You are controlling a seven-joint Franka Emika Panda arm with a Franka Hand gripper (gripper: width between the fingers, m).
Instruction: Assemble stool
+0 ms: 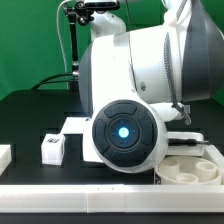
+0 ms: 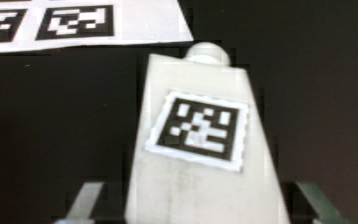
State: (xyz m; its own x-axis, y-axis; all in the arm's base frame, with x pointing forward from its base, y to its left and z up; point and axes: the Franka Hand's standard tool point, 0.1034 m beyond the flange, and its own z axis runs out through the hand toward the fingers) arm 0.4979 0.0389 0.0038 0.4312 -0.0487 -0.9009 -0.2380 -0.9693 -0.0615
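Between the gripper [image 2: 199, 200] fingers [image 2: 91, 200] you have one stool leg [image 2: 194, 125]. Jaws are narrow, close on both flanks; whether they actually touch it cannot be told. The leg's long axis runs away from the wrist, tapered tip toward the marker board [image 2: 69, 25], tag facing the camera. Step, likely: leg pickup. Next calls for a firm hold, then carrying it to the seat disc [image 1: 190, 168].

Pretty clearly a robotics lab: big white robot arm [image 1: 140, 60] over a matte black surface [image 1: 30, 120], green curtain [image 1: 30, 45] behind it, a metal stand [image 1: 73, 45] with black gear on top, plus square black-and-white tags on the marker board [image 2: 137, 22].
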